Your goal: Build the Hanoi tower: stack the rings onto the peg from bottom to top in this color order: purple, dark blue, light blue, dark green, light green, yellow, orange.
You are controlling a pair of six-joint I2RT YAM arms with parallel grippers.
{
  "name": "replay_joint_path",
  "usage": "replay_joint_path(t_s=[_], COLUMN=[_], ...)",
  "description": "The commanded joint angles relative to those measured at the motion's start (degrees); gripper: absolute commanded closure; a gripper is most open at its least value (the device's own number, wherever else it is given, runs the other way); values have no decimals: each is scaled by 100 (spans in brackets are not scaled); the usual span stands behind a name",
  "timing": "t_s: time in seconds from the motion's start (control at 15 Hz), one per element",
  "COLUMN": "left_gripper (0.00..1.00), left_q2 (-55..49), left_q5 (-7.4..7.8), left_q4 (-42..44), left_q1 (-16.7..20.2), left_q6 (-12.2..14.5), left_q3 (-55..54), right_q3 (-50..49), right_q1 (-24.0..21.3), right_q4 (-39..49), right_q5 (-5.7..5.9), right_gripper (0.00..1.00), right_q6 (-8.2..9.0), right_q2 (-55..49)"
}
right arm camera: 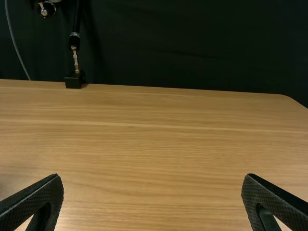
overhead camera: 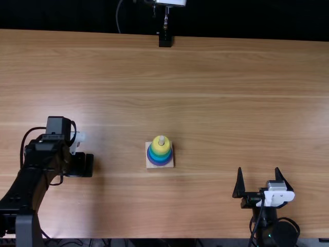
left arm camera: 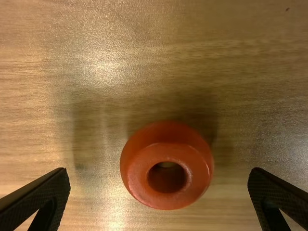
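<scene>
Orange ring [left arm camera: 166, 152] lies on the table [overhead camera: 221, 103], under the left gripper [left arm camera: 160, 172], fingers apart, unloaded; right gripper [overhead camera: 258, 170] likewise. We judge this the last piece: centre the fingers about it, descend low, close evenly, lift level, then align its hole with the peg [overhead camera: 161, 140] above the yellow ring [overhead camera: 160, 148].

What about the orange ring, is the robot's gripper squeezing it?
No, the left gripper is open around the orange ring, with a gap between each finger and the ring.
</scene>
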Motion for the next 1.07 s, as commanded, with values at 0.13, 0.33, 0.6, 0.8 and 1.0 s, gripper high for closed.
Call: replay_joint_path(t_s=[0.13,0.33,0.6,0.8,1.0], left_gripper=[0,0,0,0,0], left_q2=[114,114,105,105,123], left_q5=[-32,-106,-117,-117,-106], left_q4=[7,7,355,355,355], left_q1=[-168,-186,-238,-247,-238], left_q6=[8,8,-34,-2,-23], left_q3=[182,182,129,129,121], right_q3=[-38,-38,-38,-38,-38], right_q1=[-71,-71,-71,-71,-71], right_q4=[-49,-49,-49,-49,-49], right_q5=[70,70,70,70,70], right_gripper=[0,0,0,0,0], right_q6=[-8,-8,-8,-8,-8], right_q2=[-45,-45,-45,-45,-45])
